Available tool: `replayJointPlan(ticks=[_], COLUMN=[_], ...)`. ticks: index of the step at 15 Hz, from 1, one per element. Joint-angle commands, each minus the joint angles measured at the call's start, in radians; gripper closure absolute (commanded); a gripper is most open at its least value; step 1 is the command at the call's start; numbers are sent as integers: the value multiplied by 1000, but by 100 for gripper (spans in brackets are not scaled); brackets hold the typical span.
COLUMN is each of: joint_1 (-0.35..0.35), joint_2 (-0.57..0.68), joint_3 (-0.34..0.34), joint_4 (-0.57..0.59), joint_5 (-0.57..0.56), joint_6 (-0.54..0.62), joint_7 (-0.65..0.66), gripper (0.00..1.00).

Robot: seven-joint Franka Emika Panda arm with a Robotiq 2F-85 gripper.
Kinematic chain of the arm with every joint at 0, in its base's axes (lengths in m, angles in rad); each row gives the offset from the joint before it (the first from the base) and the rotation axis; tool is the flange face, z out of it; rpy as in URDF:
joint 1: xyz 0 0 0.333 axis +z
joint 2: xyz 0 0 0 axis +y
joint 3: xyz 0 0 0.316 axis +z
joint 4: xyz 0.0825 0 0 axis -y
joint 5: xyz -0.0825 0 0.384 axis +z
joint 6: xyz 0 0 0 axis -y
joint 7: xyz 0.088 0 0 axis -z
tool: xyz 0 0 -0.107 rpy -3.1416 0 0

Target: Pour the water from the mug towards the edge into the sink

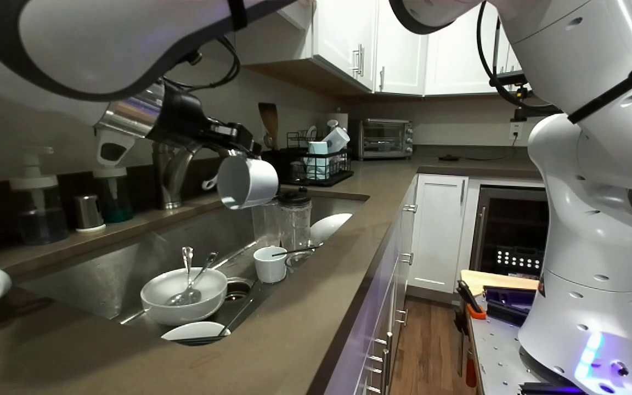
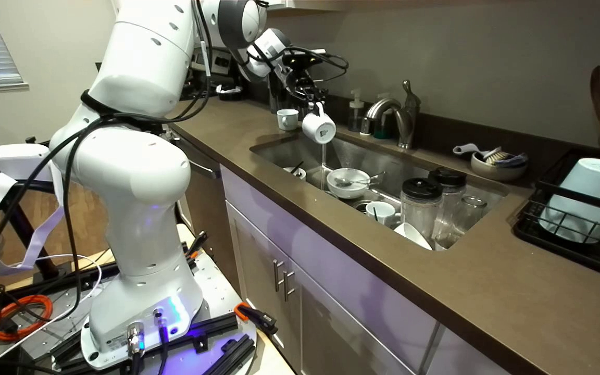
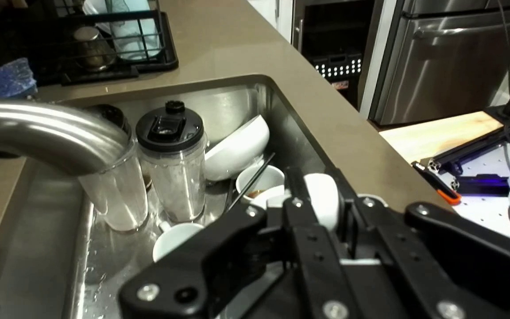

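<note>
In both exterior views the white mug [image 1: 261, 184] hangs strongly tilted above the sink [image 2: 367, 159], held off the steel. A thin stream of water [image 2: 324, 161] falls from it into the basin, left of the white bowl in that view. My gripper [image 2: 315, 102] reaches in nearly level from the side and is shut on the mug's handle. In the wrist view, the pale handle [image 3: 323, 199] sits between my gripper's [image 3: 314, 188] black fingers, which hide most of the mug's body. The countertop's front edge [image 2: 331, 238] runs along the near side of the sink.
The curved faucet [image 2: 404, 122] stands behind the basin. In it lie a bowl with spoons [image 1: 170, 310], lidded clear cups [image 3: 173, 177], and white cups [image 1: 270, 269]. Another white cup [image 2: 287, 120] stands on the counter close to the held mug. A dish rack [image 3: 166, 48] sits beyond.
</note>
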Motion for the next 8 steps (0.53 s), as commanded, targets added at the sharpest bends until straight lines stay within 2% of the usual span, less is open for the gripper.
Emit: replayJointPlan(ticks=[1,8], joint_1=[-26,-32], joint_2=[-42,-86], joint_3=[32,30], joint_4=[3,-19], joint_5=[71,169], joint_6=[85,214], joint_7=[-5,-8], gripper=[94,94])
